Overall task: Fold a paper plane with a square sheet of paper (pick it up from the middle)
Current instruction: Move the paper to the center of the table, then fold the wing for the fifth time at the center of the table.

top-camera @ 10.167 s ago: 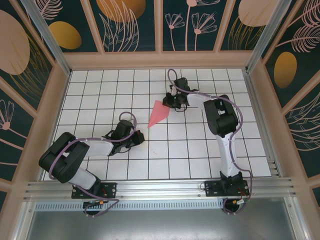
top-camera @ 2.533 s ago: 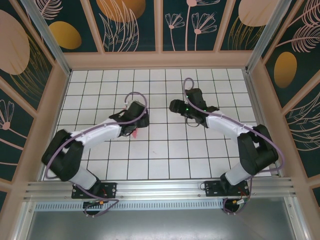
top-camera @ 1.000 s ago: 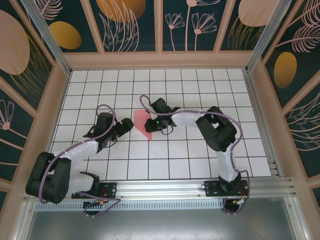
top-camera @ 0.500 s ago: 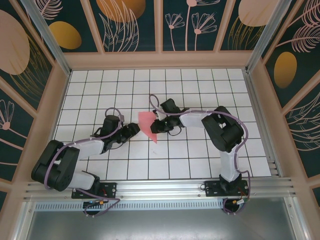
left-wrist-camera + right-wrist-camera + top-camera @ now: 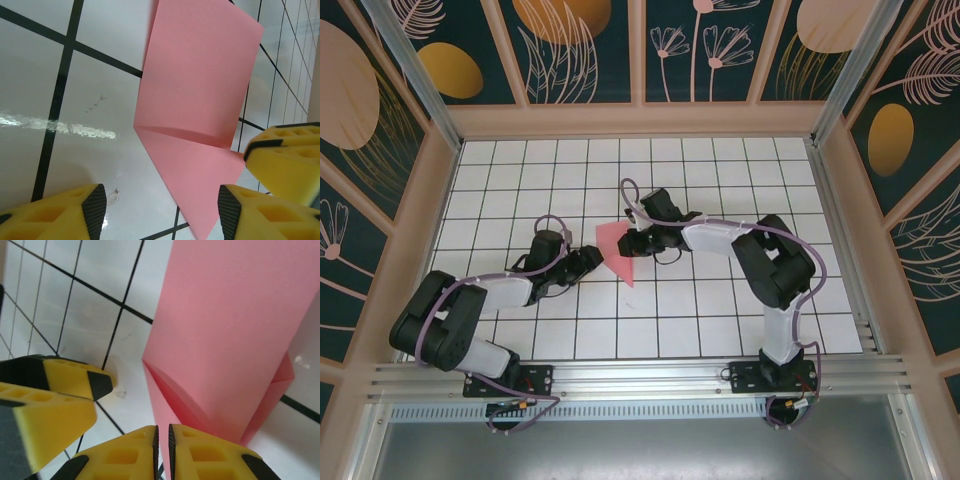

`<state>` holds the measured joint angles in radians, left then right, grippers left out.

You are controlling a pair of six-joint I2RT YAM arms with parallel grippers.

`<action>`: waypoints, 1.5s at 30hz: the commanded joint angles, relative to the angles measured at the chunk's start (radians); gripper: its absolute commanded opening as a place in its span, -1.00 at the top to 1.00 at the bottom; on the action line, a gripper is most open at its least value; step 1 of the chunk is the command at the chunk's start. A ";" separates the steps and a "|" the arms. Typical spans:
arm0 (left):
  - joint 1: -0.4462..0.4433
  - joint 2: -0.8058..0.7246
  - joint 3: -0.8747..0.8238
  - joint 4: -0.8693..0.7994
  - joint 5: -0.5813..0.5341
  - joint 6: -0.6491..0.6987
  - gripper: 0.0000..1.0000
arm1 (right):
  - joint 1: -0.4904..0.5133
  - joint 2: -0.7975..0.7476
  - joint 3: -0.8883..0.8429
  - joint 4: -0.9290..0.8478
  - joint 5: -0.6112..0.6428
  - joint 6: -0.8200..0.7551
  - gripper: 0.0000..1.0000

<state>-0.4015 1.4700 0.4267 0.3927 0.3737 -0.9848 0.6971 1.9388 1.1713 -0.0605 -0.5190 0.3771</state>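
On the gridded desk (image 5: 720, 300), the right claw (image 5: 162, 440) pinches the folded sheet (image 5: 200, 85); the open left claw (image 5: 162, 210) has its point off-centre.

- Mid-table, we find the folded pink paper (image 5: 616, 250) hemmed in. The left gripper (image 5: 162, 210) sits just beside its left edge, and the right gripper (image 5: 162, 437) is pinched onto its right.
- The paper's tip lies between the left gripper's spread fingers (image 5: 90, 210), leaving bare tile by the left finger.
- We see open grid table (image 5: 520, 170) beyond both arms and along the near edge.
- The wooden frame (image 5: 640, 120) closes off the rear and sides.
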 commanded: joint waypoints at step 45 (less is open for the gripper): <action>-0.045 0.141 0.117 0.081 -0.004 -0.076 0.91 | -0.067 -0.072 -0.155 0.224 0.006 0.022 0.41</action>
<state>-0.4397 1.6257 0.5407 0.4469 0.4015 -1.0462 0.6353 1.9518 1.0431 0.1013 -0.5518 0.4267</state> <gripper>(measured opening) 0.061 0.267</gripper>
